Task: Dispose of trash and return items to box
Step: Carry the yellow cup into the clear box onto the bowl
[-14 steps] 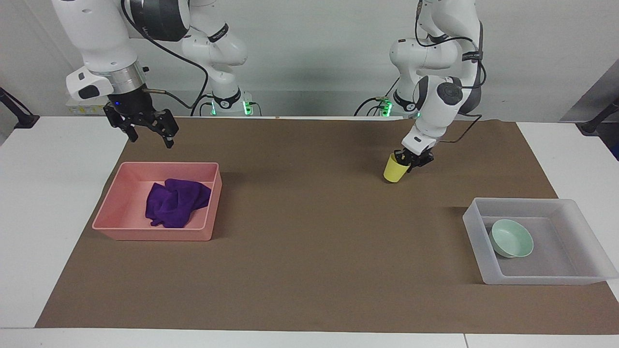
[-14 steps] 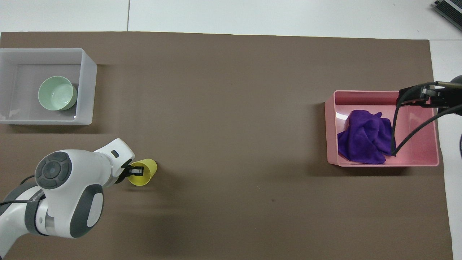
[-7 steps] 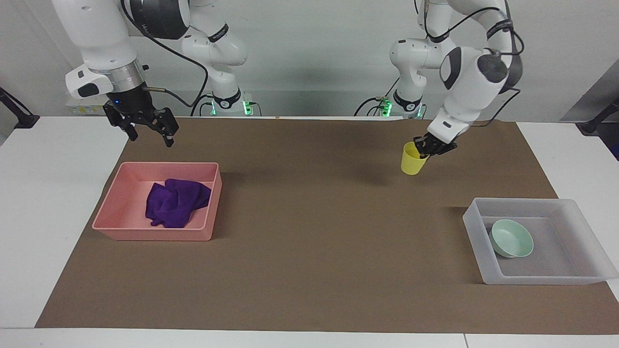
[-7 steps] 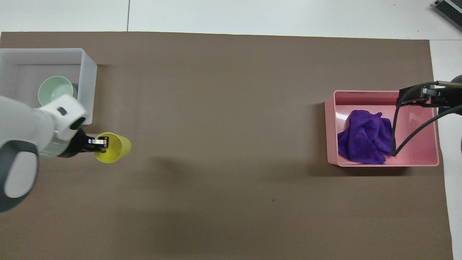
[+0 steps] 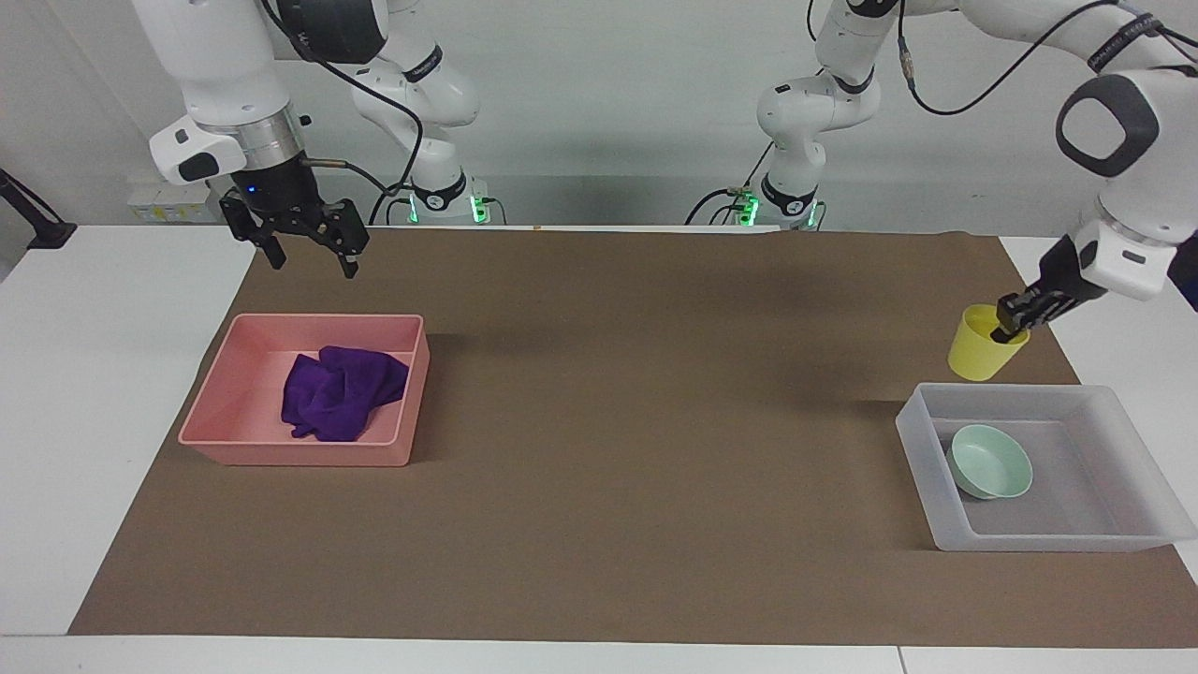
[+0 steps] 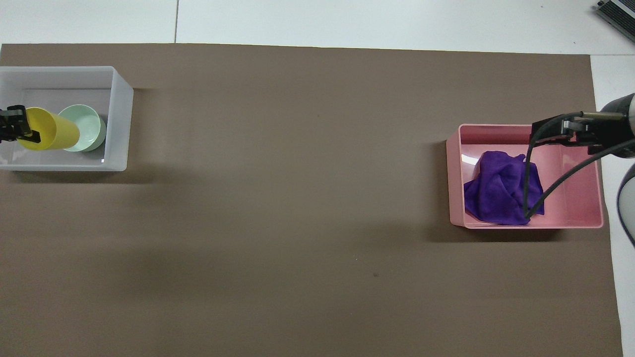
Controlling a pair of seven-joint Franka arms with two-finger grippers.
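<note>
With cloth [image 5: 344, 405] lying in tray [image 5: 217, 404] and bowl [image 5: 989, 461] in box [image 5: 1034, 541], the left gripper [image 5: 1013, 325] is gripping the cup [image 5: 976, 348] above the box while the right gripper [image 5: 307, 250] is waiting released.

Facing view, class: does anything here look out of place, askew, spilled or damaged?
Nothing stands out. The purple cloth lies crumpled in the pink tray, the green bowl sits upright in the clear box, and the left gripper holds the yellow cup slightly tilted in the air.
</note>
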